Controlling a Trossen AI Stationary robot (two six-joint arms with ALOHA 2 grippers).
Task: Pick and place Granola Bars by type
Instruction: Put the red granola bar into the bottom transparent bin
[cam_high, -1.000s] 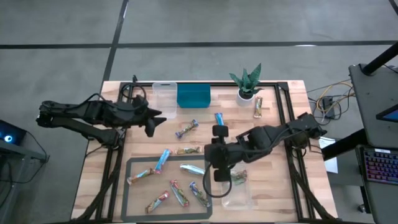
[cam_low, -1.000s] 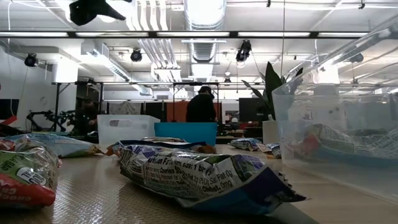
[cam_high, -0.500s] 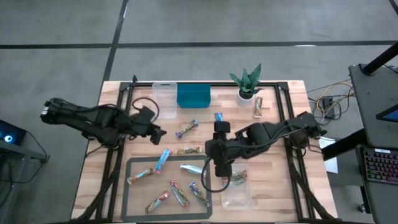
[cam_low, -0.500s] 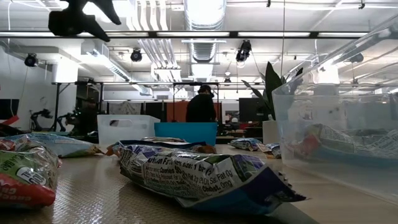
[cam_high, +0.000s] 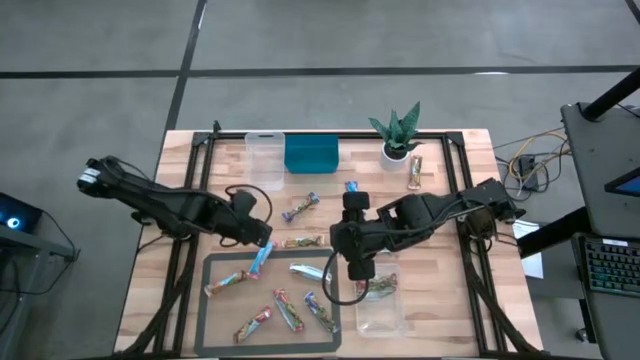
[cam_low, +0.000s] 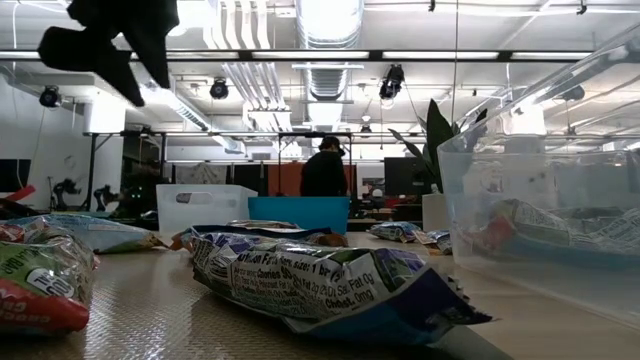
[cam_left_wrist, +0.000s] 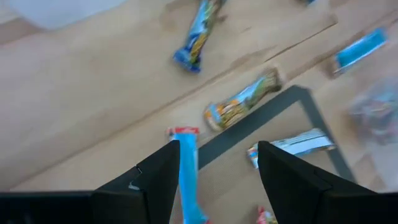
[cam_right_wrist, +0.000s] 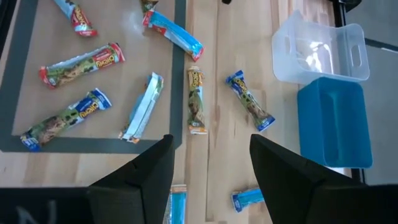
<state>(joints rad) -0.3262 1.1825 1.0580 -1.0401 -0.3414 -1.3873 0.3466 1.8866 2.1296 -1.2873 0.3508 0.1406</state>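
Wooden table (cam_high: 460, 300) with dark mat (cam_high: 215, 262), scattered granola bars (cam_high: 301, 207), clear tubs (cam_high: 265, 158), teal bin (cam_high: 311, 154), potted plant (cam_high: 397, 133).

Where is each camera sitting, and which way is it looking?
High view: above the table, looking straight down; shows both arms, the left gripper over a blue bar and the right gripper by a clear tub.
Low view: at table height, looking level into the room; the left gripper hangs at top.
Left wrist view: on the left arm, looking down past its open fingers at the blue bar.
Right wrist view: on the right arm, looking down past its open fingers at the grey mat.
Shared: the teal bin shows in the high, low and right wrist views.
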